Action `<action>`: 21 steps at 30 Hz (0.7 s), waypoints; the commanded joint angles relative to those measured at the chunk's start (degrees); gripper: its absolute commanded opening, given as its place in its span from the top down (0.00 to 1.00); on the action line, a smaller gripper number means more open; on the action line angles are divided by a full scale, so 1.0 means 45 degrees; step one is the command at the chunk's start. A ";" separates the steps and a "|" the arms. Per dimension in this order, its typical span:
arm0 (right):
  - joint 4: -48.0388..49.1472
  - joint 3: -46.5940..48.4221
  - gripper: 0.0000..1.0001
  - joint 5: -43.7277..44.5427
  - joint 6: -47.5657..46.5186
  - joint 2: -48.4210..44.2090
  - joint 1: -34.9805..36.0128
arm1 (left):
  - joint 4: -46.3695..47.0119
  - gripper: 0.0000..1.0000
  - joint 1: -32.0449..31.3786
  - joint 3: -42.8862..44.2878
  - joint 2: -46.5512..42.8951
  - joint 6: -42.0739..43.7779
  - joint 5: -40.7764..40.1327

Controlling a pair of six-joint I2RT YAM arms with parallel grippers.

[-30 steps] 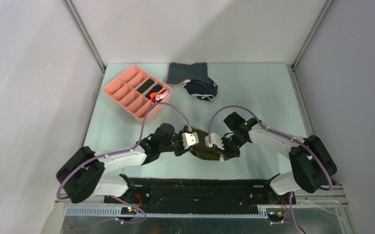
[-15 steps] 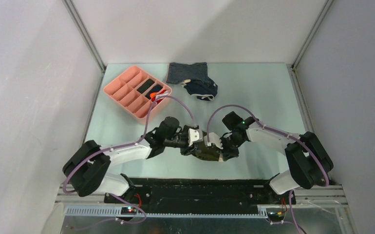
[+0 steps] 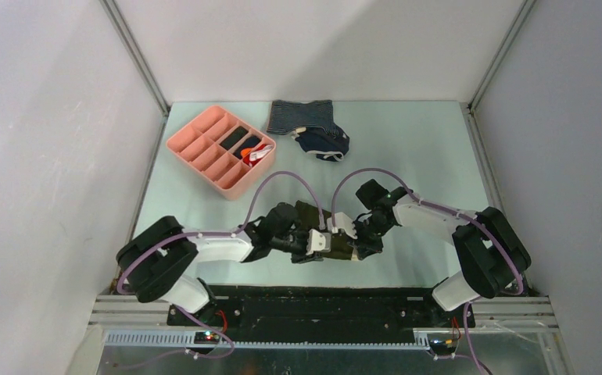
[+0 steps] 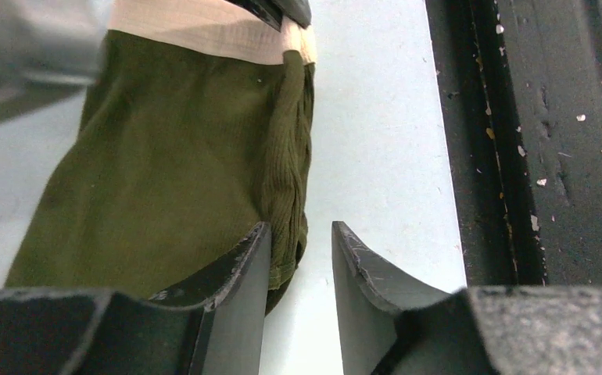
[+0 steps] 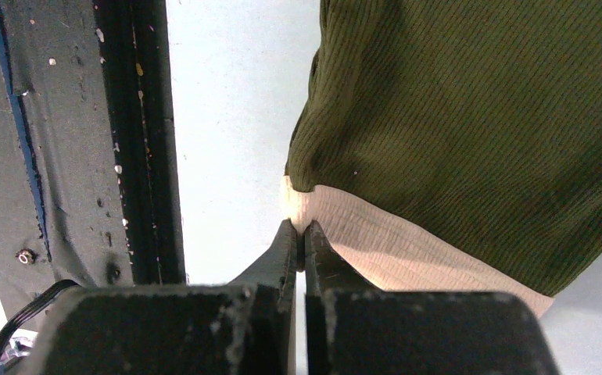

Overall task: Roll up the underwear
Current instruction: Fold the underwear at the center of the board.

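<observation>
**The underwear: pinned at the band, left gripper newly at the hem**

Item: olive ribbed cloth, lying flat and unrolled on the table, near the front edge, between my two grippers.

Change noted: over the last second my left arm has swung in and across. My left gripper has moved from the far side of the cloth to its near-edge side. It stands there with a narrow gap between the fingers. The side hem of the cloth lies against the inner face of one finger, and bare table shows through the gap. It holds nothing. My right gripper has barely shifted and is pinched tight on a corner of the cream waistband.

Reading: I judge this a re-grip, not a roll. One end is anchored, the other is only approached, and no turn of cloth has formed yet.

Surroundings:
- Pink tray, far left, well apart.
- Striped garment and navy garment, at the far edge, touching each other, well apart from the work.
- Black rail, just beside the cloth on the near side.

Obstruction: both wrists crowd the small cloth, and the rail leaves little room on that side.
</observation>
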 commanded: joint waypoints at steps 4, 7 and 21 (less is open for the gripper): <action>-0.0085 0.0425 1.00 -0.0339 0.0116 -0.0036 -0.0048 | 0.1217 0.59 -0.0432 -0.0709 0.0304 0.0384 -0.0717; -0.0050 0.0425 1.00 -0.0329 0.0147 -0.0030 -0.0049 | 0.1293 0.56 -0.0469 -0.0878 0.0502 0.0668 -0.1070; -0.0285 0.0425 1.00 -0.0529 0.0254 -0.0014 -0.0172 | 0.0284 0.91 -0.0838 -0.0614 0.1491 0.2244 -0.3089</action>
